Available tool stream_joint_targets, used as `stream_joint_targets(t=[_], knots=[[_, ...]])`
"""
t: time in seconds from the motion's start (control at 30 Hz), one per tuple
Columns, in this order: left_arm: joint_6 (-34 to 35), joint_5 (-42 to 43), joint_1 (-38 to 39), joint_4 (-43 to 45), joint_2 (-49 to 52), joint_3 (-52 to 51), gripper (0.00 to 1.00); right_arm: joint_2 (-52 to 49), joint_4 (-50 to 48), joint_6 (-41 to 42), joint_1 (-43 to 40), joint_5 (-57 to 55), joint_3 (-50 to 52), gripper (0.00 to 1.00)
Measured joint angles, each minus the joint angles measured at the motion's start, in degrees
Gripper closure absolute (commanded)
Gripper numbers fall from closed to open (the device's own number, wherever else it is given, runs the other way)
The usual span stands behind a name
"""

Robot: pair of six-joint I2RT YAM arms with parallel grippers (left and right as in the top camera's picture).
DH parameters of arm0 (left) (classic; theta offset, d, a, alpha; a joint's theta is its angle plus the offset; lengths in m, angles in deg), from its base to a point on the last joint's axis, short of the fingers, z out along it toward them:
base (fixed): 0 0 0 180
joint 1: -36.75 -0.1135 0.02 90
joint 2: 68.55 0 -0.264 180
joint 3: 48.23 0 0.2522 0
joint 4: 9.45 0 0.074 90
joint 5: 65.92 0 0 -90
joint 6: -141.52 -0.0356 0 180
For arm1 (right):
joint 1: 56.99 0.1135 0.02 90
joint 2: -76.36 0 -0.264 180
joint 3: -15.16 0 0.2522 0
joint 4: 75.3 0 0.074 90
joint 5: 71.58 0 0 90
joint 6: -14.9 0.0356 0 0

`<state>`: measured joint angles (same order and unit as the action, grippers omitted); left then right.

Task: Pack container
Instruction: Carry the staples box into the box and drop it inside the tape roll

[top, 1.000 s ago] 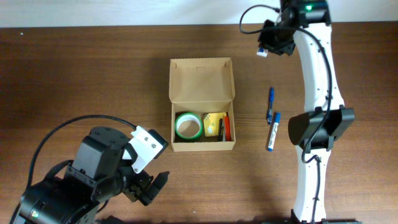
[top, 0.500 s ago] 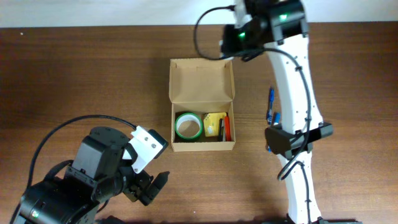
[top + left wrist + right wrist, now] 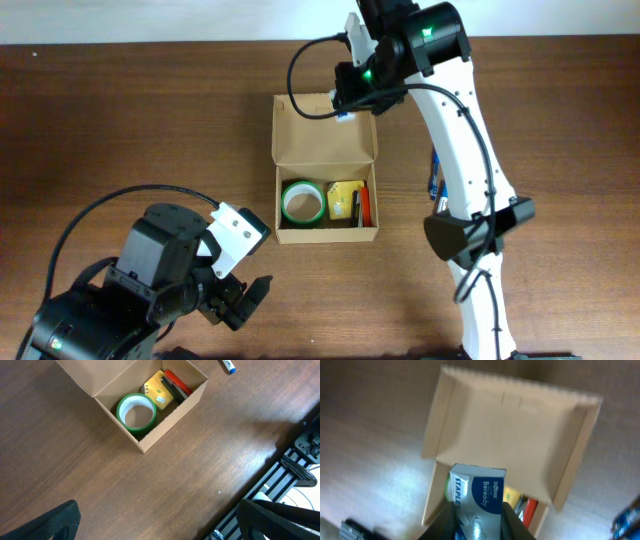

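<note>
Jaws of the right gripper (image 3: 348, 100) pinch a small blue-and-white staple box (image 3: 477, 494), held above the tan cardboard container (image 3: 322, 135) near the middle of the wooden counter (image 3: 120, 120). From the right wrist, the carton's white side reads "STAPLES". Its blue face carries the word "Beready" in white, and the finer print below is too blurred to read. From overhead, the gripper sits over the far right corner of the container's hinged flap, which stands open on the far side. Only a sliver of the carton shows beneath the gripper.

Inside the open container, a green tape roll (image 3: 302, 203) lies flat at the left end with its pale core facing up. Beside it sits a yellow pack (image 3: 344, 194) bearing a small label too tiny to read. Next come a thin black item and a red item (image 3: 366, 206) against the right wall. A blue pen (image 3: 433, 185) lies on the counter to the right of the container, partly hidden behind the right arm.

The left gripper (image 3: 250, 298) hangs at the near left of the counter, well apart from the container, its jaws spread wide with nothing between them. The left wrist view looks between the two dark fingers onto the container and its contents.
</note>
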<state>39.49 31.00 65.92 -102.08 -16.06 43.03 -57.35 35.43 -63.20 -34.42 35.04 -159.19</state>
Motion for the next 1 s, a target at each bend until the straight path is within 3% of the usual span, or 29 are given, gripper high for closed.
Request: stream_joint_targets(t=[0.33,0.6,1.0], knots=[[0.0,0.0,0.0,0.0,0.0,0.0,0.00,6.1,0.0,-1.6,1.1,0.0,15.0,0.78],[0.0,0.0,0.0,0.0,0.0,0.0,0.00,6.0,-1.5,-2.1,8.7,-0.2,22.3,0.78],[0.0,0.0,0.0,0.0,0.0,0.0,0.00,6.0,-10.4,-2.4,13.5,-2.1,35.7,0.78]])
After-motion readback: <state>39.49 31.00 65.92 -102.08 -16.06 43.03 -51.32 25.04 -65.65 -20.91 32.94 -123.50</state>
